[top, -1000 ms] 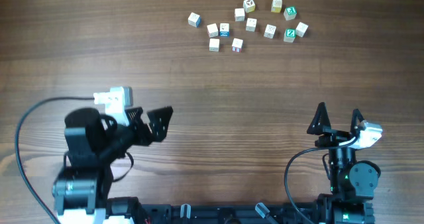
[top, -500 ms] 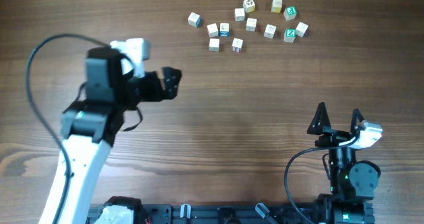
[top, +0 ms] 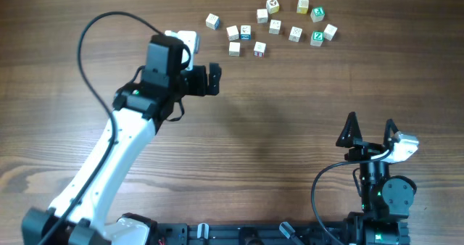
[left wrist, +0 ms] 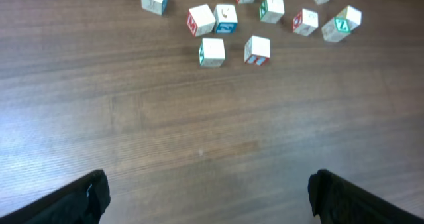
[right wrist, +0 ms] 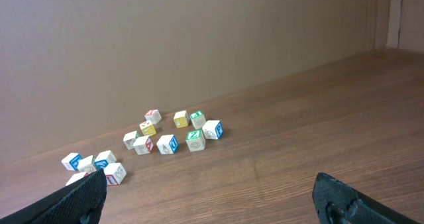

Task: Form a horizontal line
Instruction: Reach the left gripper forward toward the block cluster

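L gripper (top: pixel 215 79) wide, empty, near letter cubes (top: pixel 275 26) (scattered) | R gripper (top: pixel 370 122) wide, well apart

A: What is the table (top: pixel 290 114) made of?
B: Brown wood, clear grain, a soft satin sheen.
A: And the cubes (left wrist: pixel 212 52)?
B: Pale, smooth faces with coloured print; wood or plastic, I cannot tell.
A: The left arm (top: pixel 101 165)?
B: Glossy white plastic shell, matt black parts, a black rubbery cable (top: pixel 80 46).
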`<move>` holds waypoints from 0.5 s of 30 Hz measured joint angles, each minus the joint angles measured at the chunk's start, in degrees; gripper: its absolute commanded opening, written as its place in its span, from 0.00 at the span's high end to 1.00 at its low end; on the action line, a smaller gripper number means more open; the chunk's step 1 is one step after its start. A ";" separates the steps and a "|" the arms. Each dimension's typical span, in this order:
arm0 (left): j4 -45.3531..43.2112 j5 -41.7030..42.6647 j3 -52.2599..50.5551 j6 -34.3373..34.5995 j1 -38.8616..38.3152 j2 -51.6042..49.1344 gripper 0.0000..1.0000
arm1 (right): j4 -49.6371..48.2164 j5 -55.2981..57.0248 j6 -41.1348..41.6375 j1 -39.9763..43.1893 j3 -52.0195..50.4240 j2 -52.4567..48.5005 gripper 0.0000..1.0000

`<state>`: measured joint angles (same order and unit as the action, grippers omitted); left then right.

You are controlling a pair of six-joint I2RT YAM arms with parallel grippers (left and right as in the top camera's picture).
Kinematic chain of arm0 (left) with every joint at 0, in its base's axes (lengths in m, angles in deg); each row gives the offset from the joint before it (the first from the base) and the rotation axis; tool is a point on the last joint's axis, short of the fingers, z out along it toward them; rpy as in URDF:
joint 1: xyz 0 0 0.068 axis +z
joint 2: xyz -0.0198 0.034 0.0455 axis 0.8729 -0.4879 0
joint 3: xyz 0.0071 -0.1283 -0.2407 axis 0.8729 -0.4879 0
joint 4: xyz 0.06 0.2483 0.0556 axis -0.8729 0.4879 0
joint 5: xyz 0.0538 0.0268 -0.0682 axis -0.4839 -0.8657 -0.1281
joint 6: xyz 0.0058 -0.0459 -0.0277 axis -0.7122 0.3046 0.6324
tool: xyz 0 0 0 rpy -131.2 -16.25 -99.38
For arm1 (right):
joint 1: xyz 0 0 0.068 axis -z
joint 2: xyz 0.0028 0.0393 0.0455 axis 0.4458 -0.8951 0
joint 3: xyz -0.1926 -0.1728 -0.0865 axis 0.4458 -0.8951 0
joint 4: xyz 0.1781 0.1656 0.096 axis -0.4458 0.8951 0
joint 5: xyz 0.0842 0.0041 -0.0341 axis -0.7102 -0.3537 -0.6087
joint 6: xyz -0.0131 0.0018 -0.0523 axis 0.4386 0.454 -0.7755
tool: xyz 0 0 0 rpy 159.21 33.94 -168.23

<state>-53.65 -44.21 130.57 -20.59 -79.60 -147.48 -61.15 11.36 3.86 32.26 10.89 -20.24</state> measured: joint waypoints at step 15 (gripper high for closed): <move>-2.10 -3.37 17.75 -2.56 -1.36 -21.33 0.01 | 0.00 0.00 0.00 0.00 0.00 0.00 0.00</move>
<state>-55.75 -47.57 148.31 -23.15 -80.96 -168.82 -61.15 11.36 3.86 32.26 10.89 -20.24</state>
